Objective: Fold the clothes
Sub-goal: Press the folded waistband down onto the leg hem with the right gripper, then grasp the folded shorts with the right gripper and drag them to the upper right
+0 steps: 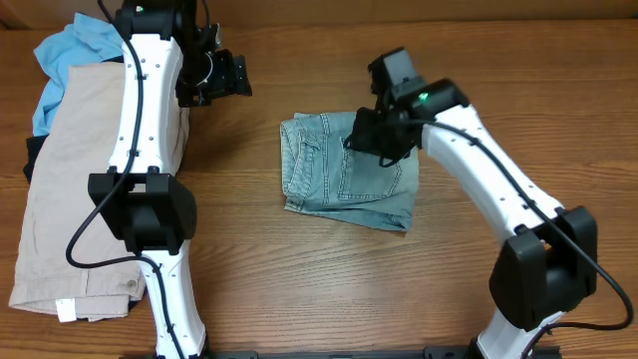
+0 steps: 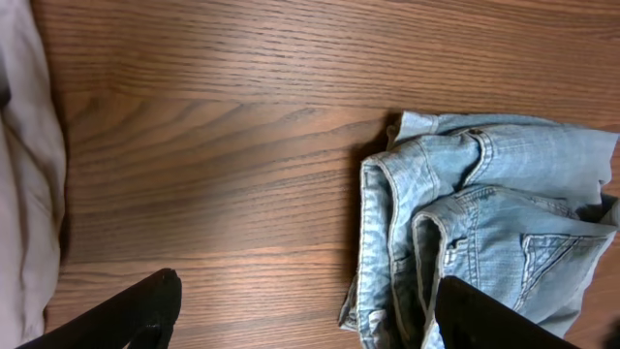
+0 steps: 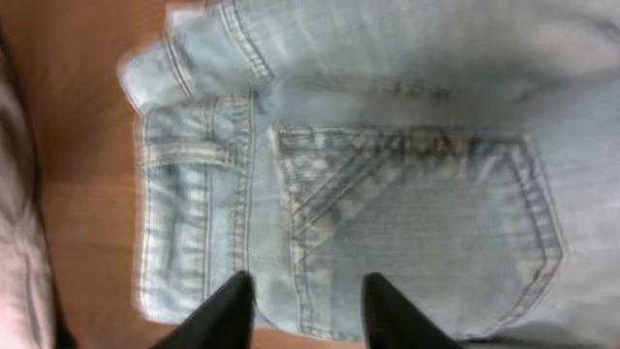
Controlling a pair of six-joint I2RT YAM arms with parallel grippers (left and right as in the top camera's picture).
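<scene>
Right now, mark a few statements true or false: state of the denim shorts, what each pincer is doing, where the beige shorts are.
1. The denim shorts lie folded on the table. True.
2. The left pincer grips them. False: it is open beside them, holding nothing.
3. The beige shorts lie on the denim. False: they lie apart, by the left arm.
4. The right pincer hangs over the denim's back pocket. True.

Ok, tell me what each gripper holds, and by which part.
Nothing is held. The left gripper is open over bare table; the right gripper is open over the back pocket of the denim shorts.
</scene>
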